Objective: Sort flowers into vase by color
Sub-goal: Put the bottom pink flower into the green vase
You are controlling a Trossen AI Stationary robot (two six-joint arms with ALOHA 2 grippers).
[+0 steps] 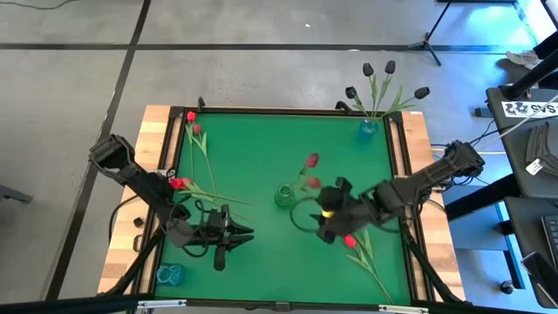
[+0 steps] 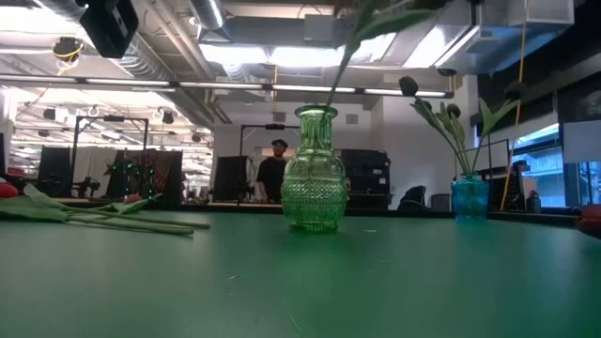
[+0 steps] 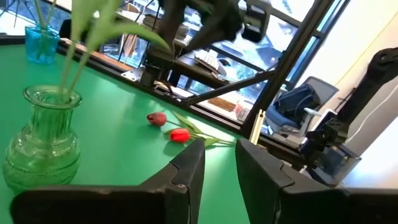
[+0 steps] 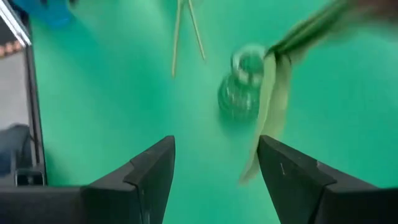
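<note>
R end effector (image 1: 324,225) was wide, empty, by green vase (image 1: 284,195) | L (image 1: 247,233) part-open, empty | tulips (image 1: 196,187) lay on surface; light, floppy — you'd pinch mid-stem.

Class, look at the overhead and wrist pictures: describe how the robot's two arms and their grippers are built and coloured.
Both the left arm and the right arm are dark, jointed links with black cables trailing at their bases. The left gripper and the right gripper each have two flat, dark, angular fingers. A small yellow marking shows near the right wrist.
</note>
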